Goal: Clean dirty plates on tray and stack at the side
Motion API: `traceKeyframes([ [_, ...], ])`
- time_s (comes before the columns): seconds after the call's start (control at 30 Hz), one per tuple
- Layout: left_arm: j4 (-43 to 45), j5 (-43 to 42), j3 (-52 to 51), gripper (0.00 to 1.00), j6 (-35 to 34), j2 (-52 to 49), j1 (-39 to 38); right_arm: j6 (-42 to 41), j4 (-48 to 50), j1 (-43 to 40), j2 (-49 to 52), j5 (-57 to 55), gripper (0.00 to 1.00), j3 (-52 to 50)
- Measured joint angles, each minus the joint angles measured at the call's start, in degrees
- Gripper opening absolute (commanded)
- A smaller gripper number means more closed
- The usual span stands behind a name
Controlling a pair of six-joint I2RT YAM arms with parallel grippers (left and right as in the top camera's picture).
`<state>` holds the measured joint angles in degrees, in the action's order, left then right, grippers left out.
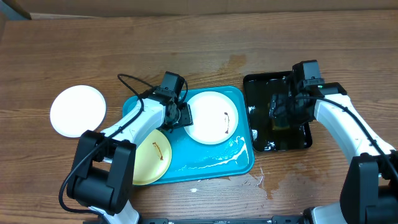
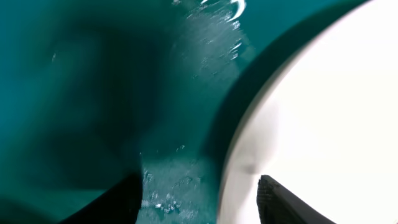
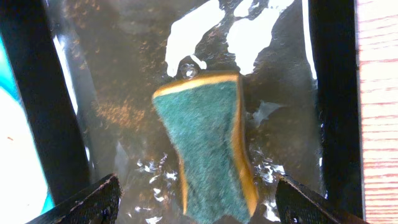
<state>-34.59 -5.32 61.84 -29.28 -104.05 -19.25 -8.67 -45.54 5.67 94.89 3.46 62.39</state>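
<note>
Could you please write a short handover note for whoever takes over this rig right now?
Left end effector: open, one finger on each side of the rim of the white plate on the tray.
Right end effector: open over the sponge, which lies ungripped in the wet black tray.
Plates: the white plate on the tray has a brown smear. The yellow plate, at the tray's near-left corner, is also smeared. The second white plate is on the table left of the tray, with no smear visible.
Done: apparently one plate.
Left: clean two plates, stack all three.
</note>
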Motion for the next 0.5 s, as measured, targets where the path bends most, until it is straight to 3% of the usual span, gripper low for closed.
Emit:
traceKeyframes([
  [0.13, 1.57, 0.35, 0.0, 0.38, 5.42, 0.0, 0.0, -1.18, 3.39, 0.0, 0.0, -2.32, 0.82, -3.43],
  [0.37, 1.84, 0.66, 0.0, 0.04, 8.68, 0.0, 0.0, -1.86, 9.4, -0.02, 0.0, -3.72, 0.84, -9.92],
  [0.5, -0.5, 0.59, 0.04, 0.04, 7.04, 0.02, 0.0, -1.9, 9.7, 0.0, 0.0, -3.89, 0.76, -11.3],
])
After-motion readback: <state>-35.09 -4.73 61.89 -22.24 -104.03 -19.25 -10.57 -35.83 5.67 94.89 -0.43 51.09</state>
